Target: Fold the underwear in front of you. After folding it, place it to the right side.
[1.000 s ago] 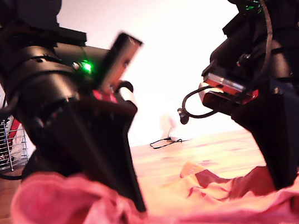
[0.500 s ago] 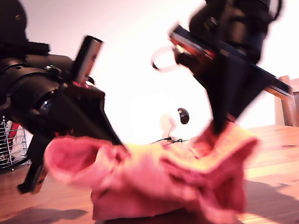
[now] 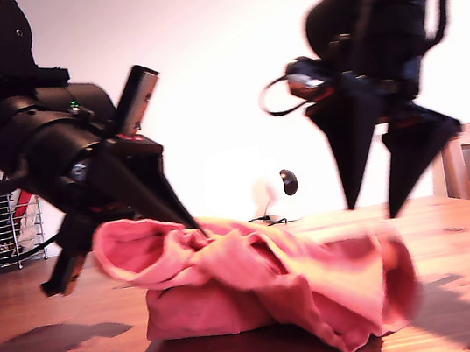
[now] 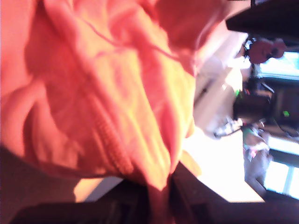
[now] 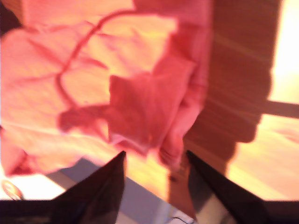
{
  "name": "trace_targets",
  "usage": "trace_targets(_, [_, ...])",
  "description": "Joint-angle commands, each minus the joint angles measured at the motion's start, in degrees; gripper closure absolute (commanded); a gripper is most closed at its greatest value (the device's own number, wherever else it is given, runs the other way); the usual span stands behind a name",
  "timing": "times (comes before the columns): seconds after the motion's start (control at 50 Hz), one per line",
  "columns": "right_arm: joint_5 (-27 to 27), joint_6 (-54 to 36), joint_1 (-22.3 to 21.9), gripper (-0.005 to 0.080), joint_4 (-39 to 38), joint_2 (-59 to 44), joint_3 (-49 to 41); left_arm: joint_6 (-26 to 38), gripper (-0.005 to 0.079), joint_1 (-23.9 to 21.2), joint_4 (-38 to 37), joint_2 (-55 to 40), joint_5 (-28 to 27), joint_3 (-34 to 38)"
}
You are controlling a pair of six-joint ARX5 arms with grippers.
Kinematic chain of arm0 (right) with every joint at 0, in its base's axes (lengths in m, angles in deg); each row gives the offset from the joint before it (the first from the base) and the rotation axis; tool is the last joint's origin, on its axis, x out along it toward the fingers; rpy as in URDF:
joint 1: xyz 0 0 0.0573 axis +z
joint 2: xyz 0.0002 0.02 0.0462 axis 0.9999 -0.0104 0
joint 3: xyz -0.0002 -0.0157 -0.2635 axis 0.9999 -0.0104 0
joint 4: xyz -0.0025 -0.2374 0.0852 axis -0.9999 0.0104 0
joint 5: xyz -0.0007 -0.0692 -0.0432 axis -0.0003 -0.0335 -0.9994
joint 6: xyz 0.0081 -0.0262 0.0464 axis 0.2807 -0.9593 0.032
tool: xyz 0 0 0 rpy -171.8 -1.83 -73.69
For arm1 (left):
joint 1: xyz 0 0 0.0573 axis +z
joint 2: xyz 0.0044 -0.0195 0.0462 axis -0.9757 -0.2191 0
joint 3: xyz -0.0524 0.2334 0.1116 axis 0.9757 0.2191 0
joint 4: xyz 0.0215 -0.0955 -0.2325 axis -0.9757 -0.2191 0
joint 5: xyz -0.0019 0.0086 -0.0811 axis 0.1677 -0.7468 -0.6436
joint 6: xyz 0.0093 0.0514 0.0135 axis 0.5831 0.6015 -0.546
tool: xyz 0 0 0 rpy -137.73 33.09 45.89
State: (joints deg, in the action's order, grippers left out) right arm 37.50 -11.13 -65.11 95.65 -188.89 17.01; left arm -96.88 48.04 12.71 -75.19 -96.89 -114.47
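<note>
Well, the wooden table (image 3: 461, 266) runs wide and warm-toned under everything, and the underwear (image 3: 252, 288) sits on it as a bunched coral mound near the middle of the exterior view, soft cotton in thick rumpled folds; its end toward the exterior view's right is smeared with blur. My first gripper (image 3: 123, 224), on the bulky black arm at the exterior view's left, has a gathered edge of the cloth pinched between its narrowed fingers, and in its own wrist view (image 4: 159, 196) cloth fills nearly everything, so the fingers are mostly hidden. My second gripper (image 3: 378, 200) hangs above the mound toward the exterior view's right, its two pointed fingers spread wide with nothing between them. Behind, at the exterior view's far left, a wire rack (image 3: 4, 228) holds dark upright sticks, too dim to name, partly cut off by the arm.
</note>
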Motion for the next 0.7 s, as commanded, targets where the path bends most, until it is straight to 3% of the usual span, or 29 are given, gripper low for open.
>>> trace_targets(0.0, [1.46, -4.24, -0.07, 0.0382, -0.17, 0.77, -0.31, -0.90, 0.0766, -0.28, 1.33, 0.76, -0.02, 1.22])
trace_targets(0.24, [10.88, -15.91, 1.60, 0.0382, -8.74, 1.25, -0.31, -1.09, 0.0766, 0.20, 1.55, 0.76, -3.58, 1.22])
trace_targets(0.36, [11.41, -19.91, 2.78, 0.0382, -13.66, 1.25, -0.31, 0.76, 0.0766, 1.38, 1.57, 0.76, -5.42, 1.22])
trace_targets(0.58, [11.43, -13.68, 2.89, 0.0419, -25.99, 1.36, -0.31, 1.57, 0.0766, 3.96, 1.86, 0.76, -4.72, 1.22])
trace_targets(0.68, [11.30, -12.83, 2.51, 0.0420, -26.40, 1.79, -0.33, 1.57, 0.0766, 4.13, 1.86, 0.76, -3.41, 1.22])
